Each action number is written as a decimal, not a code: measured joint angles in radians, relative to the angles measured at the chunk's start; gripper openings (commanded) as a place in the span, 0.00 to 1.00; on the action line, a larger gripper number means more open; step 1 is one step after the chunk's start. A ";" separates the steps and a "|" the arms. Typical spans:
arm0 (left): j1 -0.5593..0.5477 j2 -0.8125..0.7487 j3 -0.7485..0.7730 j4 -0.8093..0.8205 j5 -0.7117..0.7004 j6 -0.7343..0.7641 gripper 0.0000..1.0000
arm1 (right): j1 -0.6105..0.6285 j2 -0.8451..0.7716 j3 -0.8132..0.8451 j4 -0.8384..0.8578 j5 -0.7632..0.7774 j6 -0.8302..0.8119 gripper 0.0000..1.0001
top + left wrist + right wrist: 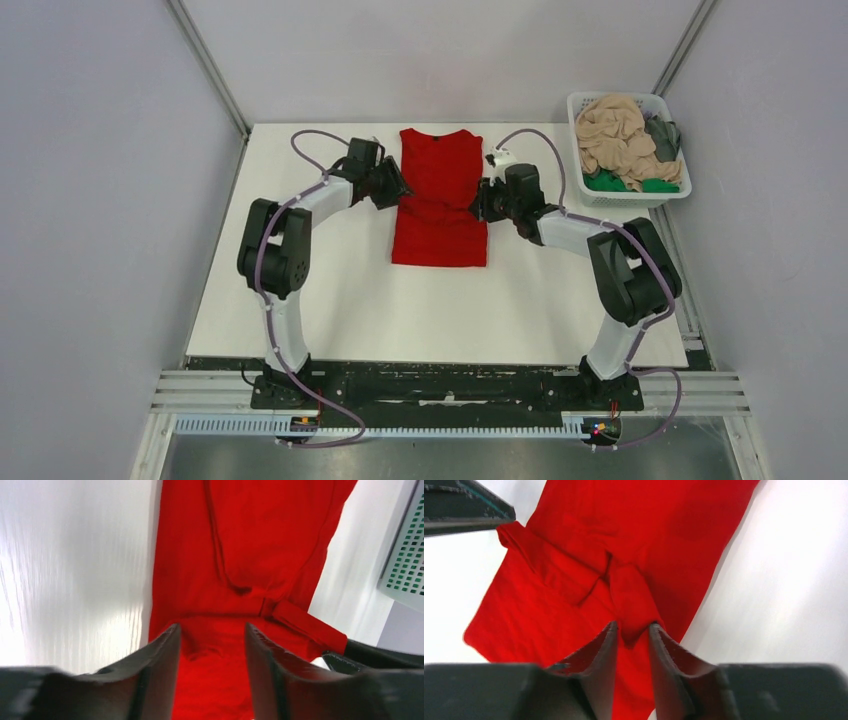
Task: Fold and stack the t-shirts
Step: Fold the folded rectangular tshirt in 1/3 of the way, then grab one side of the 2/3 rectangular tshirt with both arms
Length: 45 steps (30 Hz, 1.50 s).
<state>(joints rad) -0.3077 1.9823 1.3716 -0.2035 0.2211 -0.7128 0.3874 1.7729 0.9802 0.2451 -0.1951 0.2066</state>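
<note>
White table [350, 320]; plain grey walls [100, 150]; metal corner posts [208, 65].

The white table [330, 300] carried a red shirt [440, 200] lying flat along its middle, collar toward the far edge and hem toward the near side. Its sleeves were folded in, so it made a long narrow shape, with creases bunched across its midsection and bare tabletop on both sides. A white slotted basket [640, 200] stood at the far right corner, apart from the shirt.
</note>
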 measured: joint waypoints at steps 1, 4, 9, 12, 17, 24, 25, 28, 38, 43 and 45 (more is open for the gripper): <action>0.005 0.018 0.026 -0.003 0.007 0.003 0.71 | -0.005 0.017 0.017 0.000 -0.006 0.006 0.52; 0.019 0.064 0.110 -0.014 0.027 0.010 0.99 | -0.027 0.069 0.087 -0.008 -0.039 0.010 0.69; 0.038 0.077 0.200 -0.028 0.051 0.022 1.00 | -0.069 0.083 0.151 0.000 -0.060 0.034 0.98; 0.043 0.050 0.195 -0.048 0.050 0.039 1.00 | -0.082 0.066 0.141 0.003 -0.069 0.032 0.98; 0.043 -0.114 0.010 -0.061 0.037 0.048 1.00 | -0.076 -0.053 -0.009 0.002 -0.109 0.029 0.98; 0.036 -0.383 -0.343 -0.064 0.017 0.044 1.00 | -0.058 -0.227 -0.257 -0.012 -0.146 0.057 0.96; 0.034 -0.398 -0.376 -0.062 0.018 0.043 0.98 | -0.055 -0.238 -0.285 -0.018 -0.153 0.063 0.94; 0.027 -0.407 -0.454 -0.056 0.021 0.040 0.88 | -0.043 -0.250 -0.338 -0.038 -0.167 0.074 0.84; -0.010 -0.328 -0.489 -0.016 0.037 0.017 0.63 | 0.047 -0.249 -0.362 -0.088 -0.116 0.056 0.56; -0.023 -0.293 -0.486 0.024 0.055 0.001 0.52 | 0.081 -0.237 -0.361 -0.092 -0.057 0.031 0.51; -0.029 -0.280 -0.482 0.039 0.069 -0.004 0.46 | 0.082 -0.228 -0.355 -0.089 -0.042 0.026 0.49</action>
<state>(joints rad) -0.3367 1.7020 0.8898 -0.1646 0.2901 -0.7170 0.4694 1.5452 0.6254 0.1558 -0.2371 0.2329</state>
